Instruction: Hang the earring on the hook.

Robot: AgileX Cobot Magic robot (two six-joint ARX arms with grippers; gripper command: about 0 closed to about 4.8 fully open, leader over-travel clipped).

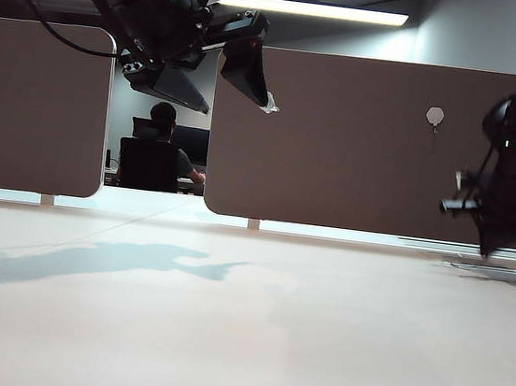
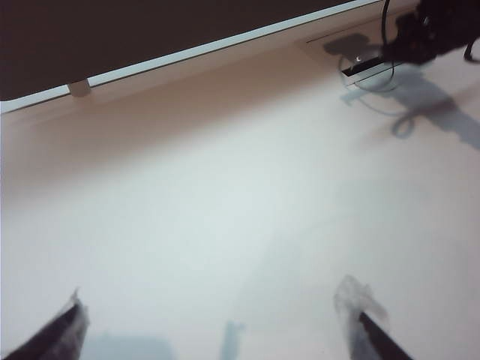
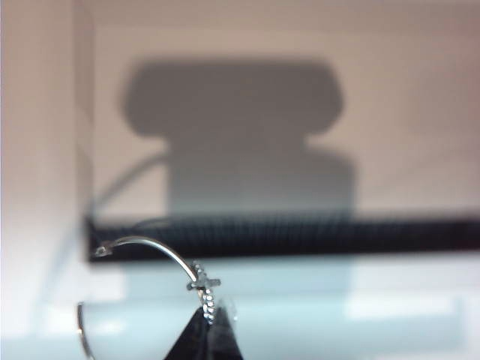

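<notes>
Pinching the earring [image 3: 161, 259] low on the bench [image 1: 242, 323], the right gripper [image 3: 206, 330] has the pickup in hand and must next lift it to the hook [image 1: 435, 117] on the partition, while the left gripper [image 1: 239, 82] hangs spread above.

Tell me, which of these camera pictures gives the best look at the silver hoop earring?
The right wrist view: the earring fills the foreground, its wire arc and clasp sharp, pinched in the shut right gripper. The left wrist view shows only a faint distant ring beside that gripper. In the exterior view it cannot be made out.
</notes>
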